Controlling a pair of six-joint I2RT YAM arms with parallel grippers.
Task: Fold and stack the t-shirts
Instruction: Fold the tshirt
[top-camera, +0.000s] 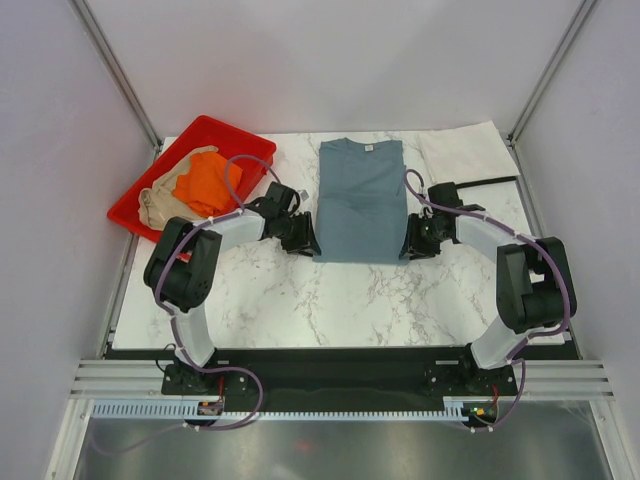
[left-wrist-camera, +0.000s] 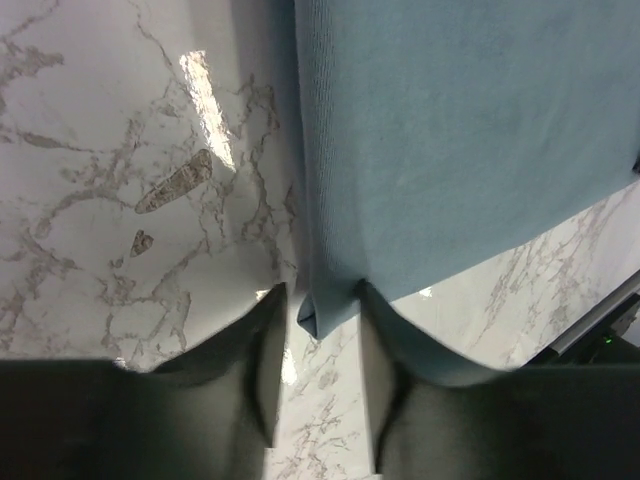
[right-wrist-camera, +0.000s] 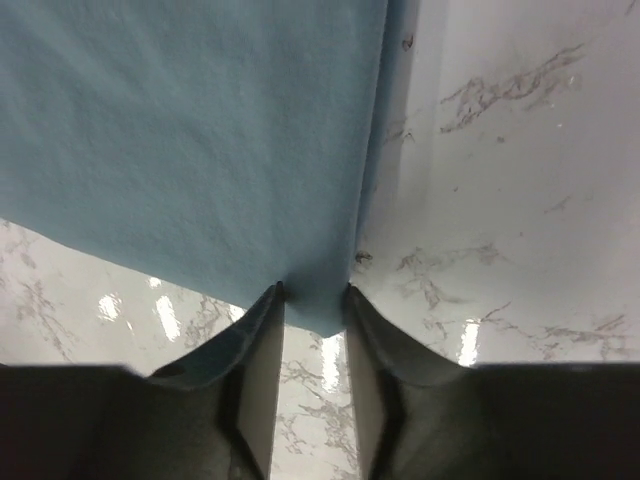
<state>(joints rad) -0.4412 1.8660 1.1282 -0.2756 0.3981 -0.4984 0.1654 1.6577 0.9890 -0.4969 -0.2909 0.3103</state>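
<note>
A slate blue-grey t-shirt (top-camera: 360, 200) lies folded into a long strip in the middle of the marble table, collar at the far end. My left gripper (top-camera: 303, 240) sits at its near left corner, my right gripper (top-camera: 415, 243) at its near right corner. In the left wrist view the shirt's corner (left-wrist-camera: 335, 300) pokes between the jaws of the left gripper (left-wrist-camera: 322, 290), which stand apart. The right gripper (right-wrist-camera: 313, 290) also has its jaws apart, with the other corner (right-wrist-camera: 320, 300) between the tips. An orange t-shirt (top-camera: 205, 185) and a tan one (top-camera: 160, 205) lie crumpled in the tray. A pale off-white one (top-camera: 465, 155) lies flat at the back right.
The red plastic tray (top-camera: 225, 130) stands tilted at the back left corner of the table. A black strip (top-camera: 495, 181) lies near the off-white shirt. White walls close in the table on three sides.
</note>
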